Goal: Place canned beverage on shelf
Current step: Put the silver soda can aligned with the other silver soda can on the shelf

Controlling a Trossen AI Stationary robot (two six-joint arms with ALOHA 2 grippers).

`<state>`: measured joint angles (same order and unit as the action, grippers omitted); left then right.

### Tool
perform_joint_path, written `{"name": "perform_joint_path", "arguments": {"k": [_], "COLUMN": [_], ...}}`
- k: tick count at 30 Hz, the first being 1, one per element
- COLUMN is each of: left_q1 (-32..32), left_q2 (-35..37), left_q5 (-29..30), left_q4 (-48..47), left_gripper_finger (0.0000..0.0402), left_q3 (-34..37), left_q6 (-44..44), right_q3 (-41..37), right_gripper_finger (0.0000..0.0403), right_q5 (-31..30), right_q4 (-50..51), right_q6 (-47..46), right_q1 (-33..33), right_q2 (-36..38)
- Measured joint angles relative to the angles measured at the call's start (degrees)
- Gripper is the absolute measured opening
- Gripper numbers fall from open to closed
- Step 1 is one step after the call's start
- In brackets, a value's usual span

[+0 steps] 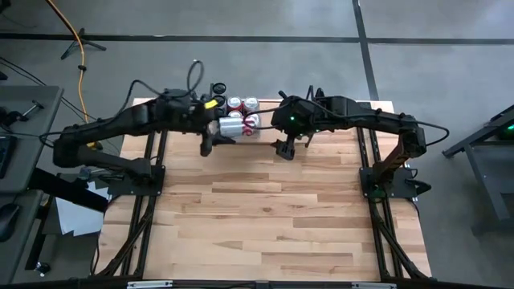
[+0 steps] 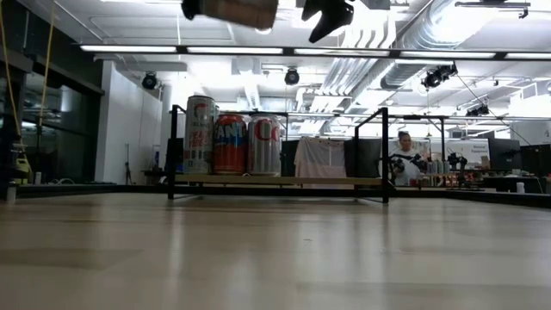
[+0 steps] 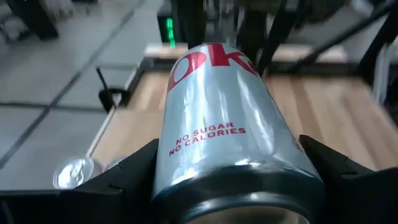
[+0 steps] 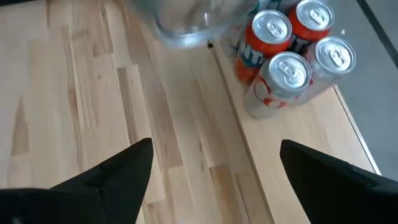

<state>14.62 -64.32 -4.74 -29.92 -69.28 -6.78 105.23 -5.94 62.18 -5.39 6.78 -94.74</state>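
Left gripper (image 1: 217, 128) clamped around a silver can (image 1: 230, 126), held lying sideways above the table near the shelf (image 2: 275, 180). Needs tipping upright before lowering beside the cans (image 2: 231, 143) already standing there, without knocking them. Can pointing toward three o'clock from that wrist. Right gripper (image 1: 286, 148) spread and empty, at four o'clock of the can.

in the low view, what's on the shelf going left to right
tall silver can → orange can → silver and red can → bare stretch of the shelf → its right black upright
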Motion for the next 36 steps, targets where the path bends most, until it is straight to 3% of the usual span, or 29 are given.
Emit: {"name": "perform_joint_path", "arguments": {"k": [5, 14, 21, 30, 36], "left_q1": [-0.1, -0.5, -0.5, -0.5, -0.5], "left_q2": [6.8, 14.4, 14.1, 13.1, 11.1], "left_q5": [-0.9, -0.7, -0.7, -0.1, 0.2], "left_q4": [9.9, 28.1, 37.4, 48.4, 53.5], "left_gripper_finger": [0.0254, 0.0254, 0.0254, 0.0254, 0.0254], "left_q3": [6.7, 17.5, 18.0, 18.0, 18.0], "left_q6": [5.5, 16.7, 17.2, 17.2, 18.3], "right_q3": [-4.0, -14.0, -14.2, -14.2, -14.2], "right_gripper_finger": [0.0339, 0.0339, 0.0339, 0.0339, 0.0339], "right_q5": [0.2, 4.5, 7.7, 5.5, 5.3], "right_q4": [-2.1, -17.1, -36.5, -68.6, -79.1], "right_q6": [0.0, -3.9, -5.4, -10.0, -11.5], "right_q1": [-0.4, -0.9, -0.9, -0.4, -0.4], "right_q2": [0.7, 3.3, 3.5, 2.9, 2.2]}}
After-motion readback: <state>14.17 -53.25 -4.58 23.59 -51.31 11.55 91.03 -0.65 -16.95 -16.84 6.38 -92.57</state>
